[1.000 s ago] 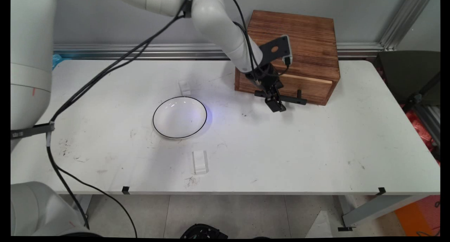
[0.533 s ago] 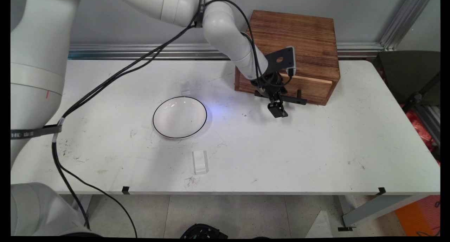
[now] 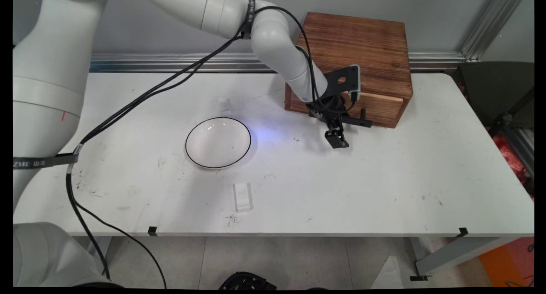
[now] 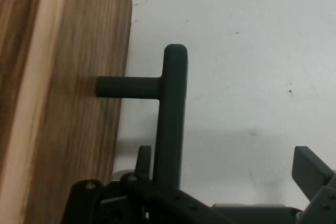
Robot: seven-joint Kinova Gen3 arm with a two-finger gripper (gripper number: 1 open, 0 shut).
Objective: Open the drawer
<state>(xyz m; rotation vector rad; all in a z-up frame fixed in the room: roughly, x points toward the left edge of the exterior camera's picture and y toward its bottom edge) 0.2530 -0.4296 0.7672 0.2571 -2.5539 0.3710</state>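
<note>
A dark wooden box (image 3: 362, 50) stands at the back of the table, with a drawer front (image 3: 375, 108) facing the near side. A black bar handle (image 3: 356, 122) (image 4: 170, 114) sticks out from the drawer on short posts. My gripper (image 3: 337, 139) (image 4: 223, 158) hangs just in front of the handle's left part, pointing down at the table. It is open. In the hand view the handle bar runs between the fingers, close to the left finger (image 4: 143, 157); the right finger (image 4: 310, 166) stands well apart from it. Nothing is gripped.
A white bowl with a black rim (image 3: 218, 142) sits left of the gripper. A small clear block (image 3: 242, 196) lies near the front edge, and another (image 3: 224, 105) lies behind the bowl. Black cables (image 3: 140, 97) hang across the table's left part.
The gripper has come down and slightly to the right in front of the drawer, closer to the table. The box, bowl and blocks have not moved.
</note>
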